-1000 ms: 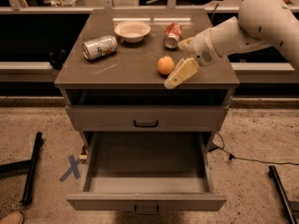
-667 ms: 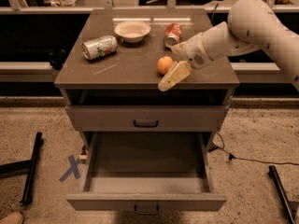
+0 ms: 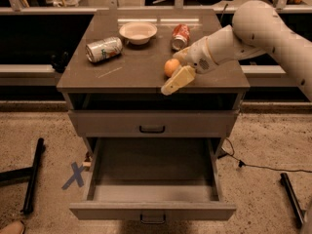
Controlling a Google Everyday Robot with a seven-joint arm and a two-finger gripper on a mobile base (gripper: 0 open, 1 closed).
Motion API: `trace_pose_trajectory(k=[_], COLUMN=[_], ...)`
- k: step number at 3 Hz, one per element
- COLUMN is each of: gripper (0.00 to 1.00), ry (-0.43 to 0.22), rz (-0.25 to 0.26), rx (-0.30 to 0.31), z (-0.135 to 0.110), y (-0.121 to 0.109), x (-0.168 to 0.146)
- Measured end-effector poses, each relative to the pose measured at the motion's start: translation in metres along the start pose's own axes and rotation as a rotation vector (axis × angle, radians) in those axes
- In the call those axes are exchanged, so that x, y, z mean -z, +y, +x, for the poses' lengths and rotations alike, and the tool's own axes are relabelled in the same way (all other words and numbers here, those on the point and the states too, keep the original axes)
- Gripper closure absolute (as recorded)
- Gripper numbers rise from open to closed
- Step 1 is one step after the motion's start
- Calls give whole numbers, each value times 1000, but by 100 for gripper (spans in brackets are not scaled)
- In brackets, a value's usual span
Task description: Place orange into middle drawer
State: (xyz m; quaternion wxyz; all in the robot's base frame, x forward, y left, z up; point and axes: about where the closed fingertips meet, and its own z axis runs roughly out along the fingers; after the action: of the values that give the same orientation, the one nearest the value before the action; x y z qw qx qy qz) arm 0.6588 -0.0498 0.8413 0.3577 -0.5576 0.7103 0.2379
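The orange (image 3: pixel 170 66) rests on the cabinet top (image 3: pixel 131 74), right of centre near the front edge. My gripper (image 3: pixel 171 75) comes in from the right on a cream arm and is open. Its near finger (image 3: pixel 178 79) lies in front of the orange, pointing to the lower left. The other finger sits behind the fruit, mostly hidden. The middle drawer (image 3: pixel 153 172) is pulled out wide below and is empty inside. Its front with the small dark handle (image 3: pixel 152 218) is at the bottom of the view.
A shut drawer front (image 3: pixel 152 123) sits above the open one. On the top stand a red soda can (image 3: pixel 181 35), a tipped silver-green can (image 3: pixel 104 49) and a white bowl (image 3: pixel 138 31). On the floor are a blue X (image 3: pixel 74 175), a black bar (image 3: pixel 31 177) and a cable (image 3: pixel 253 165).
My gripper has moved left and closer around the orange. The orange has stayed on the cabinet top.
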Motion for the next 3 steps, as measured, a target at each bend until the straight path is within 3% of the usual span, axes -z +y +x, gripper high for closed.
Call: trace_pose_trajectory(k=[2, 3], gripper=[62, 87], ry=[-49, -104], rz=[-15, 0], rx=[8, 45], z=[-1, -16], y=[2, 10], x=[-4, 16])
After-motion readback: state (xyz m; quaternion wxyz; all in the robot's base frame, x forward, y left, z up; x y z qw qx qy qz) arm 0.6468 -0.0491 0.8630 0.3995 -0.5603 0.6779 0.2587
